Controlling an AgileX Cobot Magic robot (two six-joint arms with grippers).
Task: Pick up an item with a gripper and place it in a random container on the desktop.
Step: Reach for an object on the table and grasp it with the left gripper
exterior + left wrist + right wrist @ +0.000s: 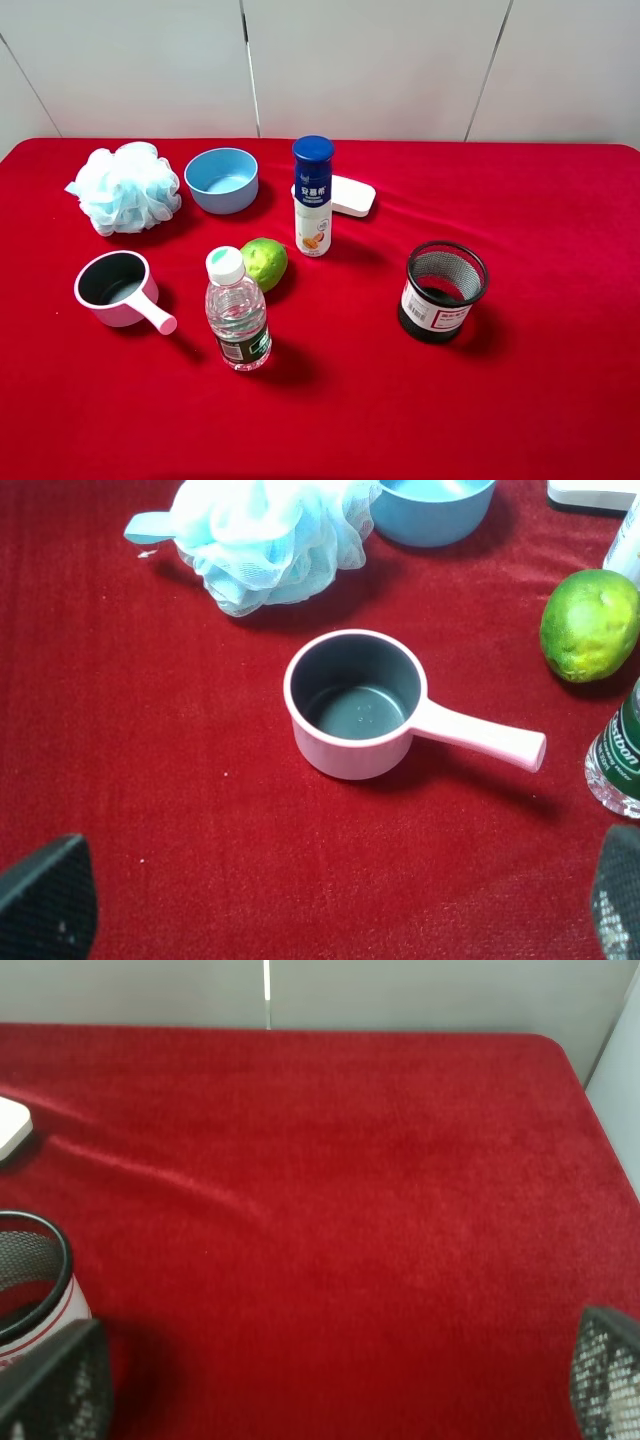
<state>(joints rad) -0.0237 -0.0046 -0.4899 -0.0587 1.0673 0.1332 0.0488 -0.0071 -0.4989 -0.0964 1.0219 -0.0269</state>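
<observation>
The white bottle (313, 200) with a dark blue cap stands upright near the middle back of the red desktop (540, 200). The light blue bowl (221, 180) sits to its left, empty; its rim also shows in the left wrist view (432, 510). Neither arm shows in the exterior view. My left gripper (330, 910) is open and empty, hovering above the cloth in front of the pink scoop cup. My right gripper (330, 1385) is open and empty over bare cloth beside the black mesh cup. Both are far from the bottle.
A pink-handled scoop cup (118, 290) and a blue bath pouf (125, 187) are at the left. A lime (264, 263) and a clear water bottle (238, 310) stand in front of the bottle. A white box (350, 195) lies behind it. A black mesh cup (443, 291) is at the right.
</observation>
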